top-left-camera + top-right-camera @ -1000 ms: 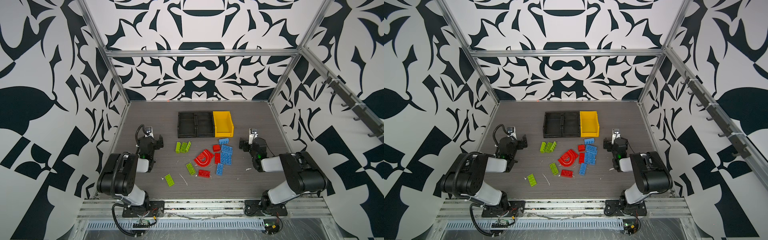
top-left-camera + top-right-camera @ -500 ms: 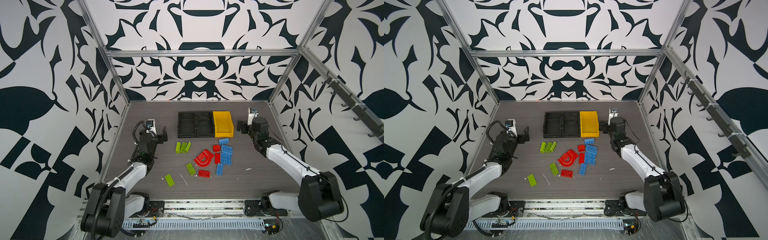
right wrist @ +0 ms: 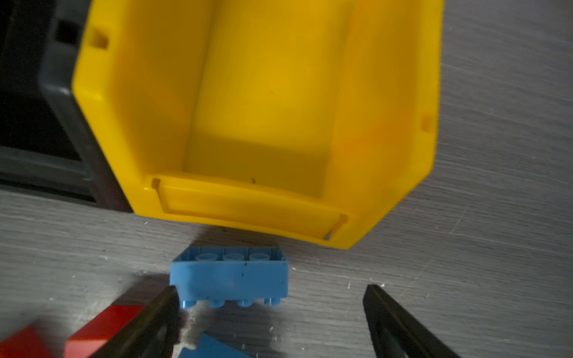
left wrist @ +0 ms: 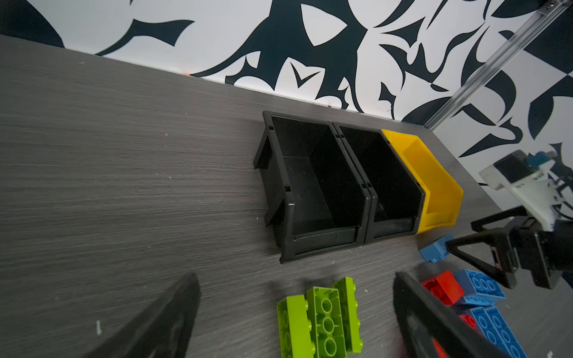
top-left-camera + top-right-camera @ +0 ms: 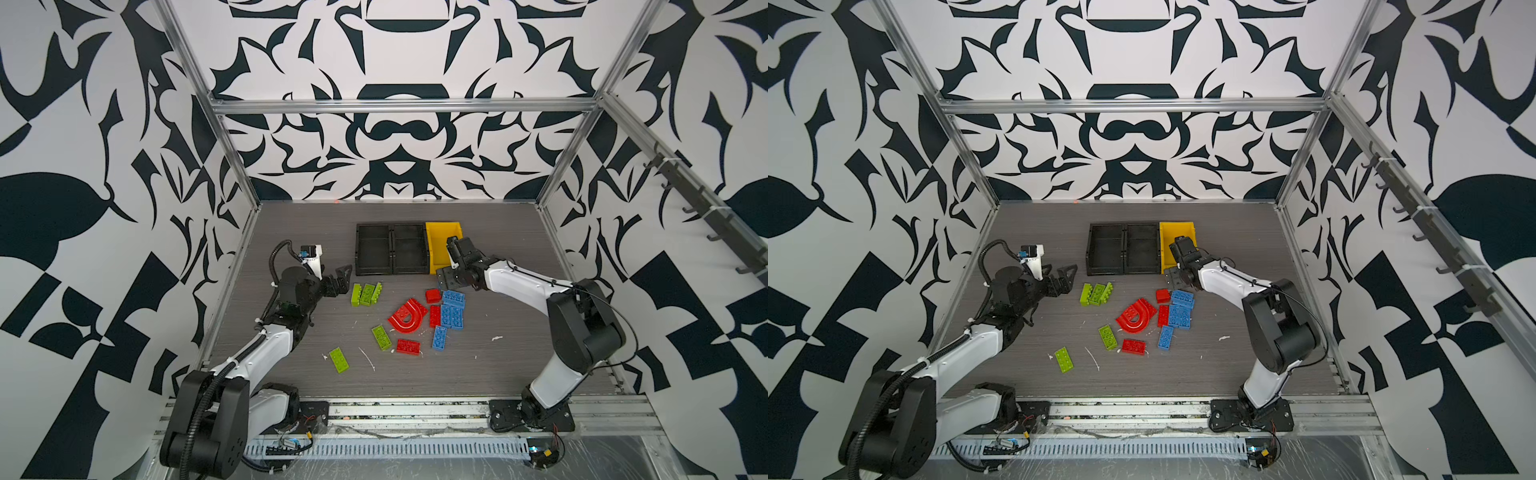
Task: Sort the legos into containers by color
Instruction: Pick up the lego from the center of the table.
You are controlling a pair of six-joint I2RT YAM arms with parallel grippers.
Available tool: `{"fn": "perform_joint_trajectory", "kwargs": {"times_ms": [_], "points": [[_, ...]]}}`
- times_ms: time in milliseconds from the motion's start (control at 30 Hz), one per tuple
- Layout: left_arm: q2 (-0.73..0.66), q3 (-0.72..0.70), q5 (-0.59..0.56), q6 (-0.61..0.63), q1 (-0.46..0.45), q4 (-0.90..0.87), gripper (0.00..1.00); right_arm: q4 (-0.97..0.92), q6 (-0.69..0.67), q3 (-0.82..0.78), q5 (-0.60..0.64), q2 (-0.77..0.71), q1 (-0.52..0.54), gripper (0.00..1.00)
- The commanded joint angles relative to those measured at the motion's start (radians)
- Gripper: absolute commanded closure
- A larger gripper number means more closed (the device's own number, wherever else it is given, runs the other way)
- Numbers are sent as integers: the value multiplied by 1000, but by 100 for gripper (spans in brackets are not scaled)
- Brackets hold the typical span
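Nearest me, towards the front edge of the grey wood-grain desk (image 5: pixel 478 374), a flat lime green studded plastic brick (image 5: pixel 338 360) lies alone. A little farther in lie a second lime green brick (image 5: pixel 381 336), a flat red brick (image 5: pixel 408 345) and a slim blue brick (image 5: pixel 439 336). Behind those sits the red U-shaped arch piece (image 5: pixel 408 318). A narrow red brick (image 5: pixel 434 316) lies just beside it, with a cluster of blue bricks (image 5: pixel 452 309) on its other side. A small red block (image 5: pixel 432 296) lies at the cluster's far corner.

Left of the desk's middle, three lime green bricks packed side by side (image 4: pixel 322 319) rest on the desk. My left gripper (image 4: pixel 296 279) hovers just beside them, its jaws spread fully and holding nothing.

My right gripper (image 3: pixel 271 291) points down over a light blue brick lying on its side (image 3: pixel 229 276), just in front of the bright yellow plastic bin (image 3: pixel 248 204). These jaws are wide apart as well: one finger (image 3: pixel 155 313) is at the brick's end, the other stands well clear, and I grip nothing.

Farthest from me, the left black plastic bin (image 4: pixel 322 238) and the right black plastic bin (image 4: pixel 390 227) stand touching, with the yellow one against the right black bin. Every brick I see lies on the desk.
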Motion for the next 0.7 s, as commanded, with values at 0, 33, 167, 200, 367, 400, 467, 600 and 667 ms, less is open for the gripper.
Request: {"fn": "perform_joint_trajectory", "kwargs": {"times_ms": [0, 33, 167, 200, 367, 400, 467, 600, 667], "points": [[-6, -13, 38, -23, -2, 38, 1, -15, 21, 66, -30, 9, 1, 5], [-11, -15, 36, -20, -2, 40, 1, -13, 23, 70, -33, 19, 3, 5], [-27, -21, 15, -12, -2, 28, 1, -5, 42, 77, -44, 65, 1, 7], [-30, -21, 15, -11, -2, 28, 1, -3, 45, 78, -47, 75, 2, 7], [-27, -22, 13, -11, -2, 28, 1, 0, 55, 98, -67, 115, 2, 13], [-28, -22, 10, -13, -2, 28, 1, 5, 60, 98, -67, 117, 2, 15], [-27, -24, 7, -12, -2, 27, 1, 17, 66, 96, -65, 119, 1, 18], [-30, -26, -1, -10, -2, 27, 1, 22, 74, 91, -54, 115, 2, 23], [-32, -28, -5, -10, -2, 26, 1, 31, 75, 85, -55, 112, 1, 26]]}}
